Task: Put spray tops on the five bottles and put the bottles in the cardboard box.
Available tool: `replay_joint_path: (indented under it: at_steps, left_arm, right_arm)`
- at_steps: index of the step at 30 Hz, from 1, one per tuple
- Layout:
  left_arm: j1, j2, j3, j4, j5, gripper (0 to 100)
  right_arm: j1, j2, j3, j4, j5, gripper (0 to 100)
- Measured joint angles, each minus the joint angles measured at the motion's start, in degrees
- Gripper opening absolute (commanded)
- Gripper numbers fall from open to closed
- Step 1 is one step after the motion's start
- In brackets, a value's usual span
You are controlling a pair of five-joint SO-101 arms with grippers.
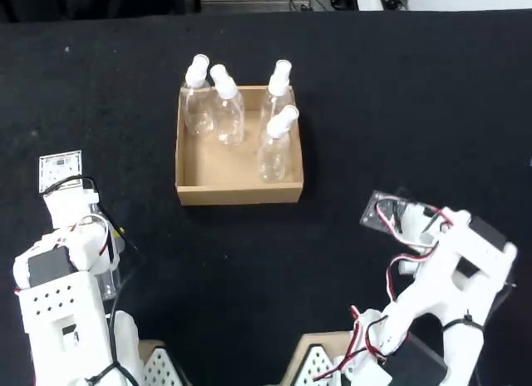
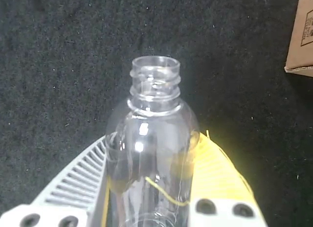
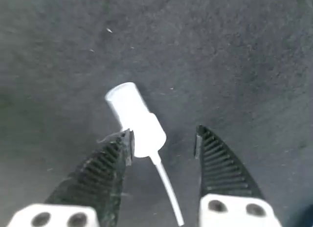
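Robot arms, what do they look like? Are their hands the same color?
Both arms, left arm and right arm, are chunky white plastic with black motor blocks and thin red, black and white wires. The hands differ: the left hand has one pale grey ribbed finger and one yellow one; the right hand has two black ribbed, pointed fingers on white bases.

The white left arm (image 1: 58, 299) sits folded on the near left side of the brown cardboard box (image 1: 239, 192), well apart from it, with its wrist pointing toward the box. Its gripper (image 2: 154, 139), one pale grey ribbed finger (image 2: 83, 173) and one yellow, is clamped on a clear plastic bottle (image 2: 154, 90). The white right arm (image 1: 453, 265) sits on the near right side of the box, wrist tipped downward. Its gripper (image 3: 164, 134) holds its black ribbed fingers (image 3: 105, 173) spread apart.
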Motion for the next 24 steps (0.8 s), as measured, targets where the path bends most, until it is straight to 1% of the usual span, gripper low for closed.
replay_joint_path:
  at_steps: [2, 5, 8, 10, 14, 20, 22, 24]
  left_arm:
    - [0.0, 0.0, 0.0, 0.0, 0.0, 3]
    - [0.0, 0.0, 0.0, 0.0, 0.0, 3]
    - [0.0, 0.0, 0.0, 0.0, 0.0, 3]
    - [0.0, 0.0, 0.0, 0.0, 0.0, 3]
    - [0.0, 0.0, 0.0, 0.0, 0.0, 3]
    - [0.0, 0.0, 0.0, 0.0, 0.0, 3]
    - [0.0, 0.0, 0.0, 0.0, 0.0, 3]
    - [0.0, 0.0, 0.0, 0.0, 0.0, 3]
  right_arm:
    - [1.23, -1.32, 2.81, -3.08, 2.2, 18.5]
    - [3.87, -0.18, 5.1, -4.31, 5.45, 18.5]
    - [6.24, -0.18, 5.19, -4.84, 6.15, 18.1]
    - [6.77, -0.18, 5.1, -5.01, 5.54, 18.1]
    - [6.86, -0.18, 5.1, -5.01, 0.18, 18.1]
    - [6.86, 0.26, 5.1, -5.01, -0.26, 17.3]
    - [6.86, 2.29, 5.1, -5.01, 0.44, 12.1]
    - [6.86, 5.1, 5.01, -5.36, 0.18, 3.4]
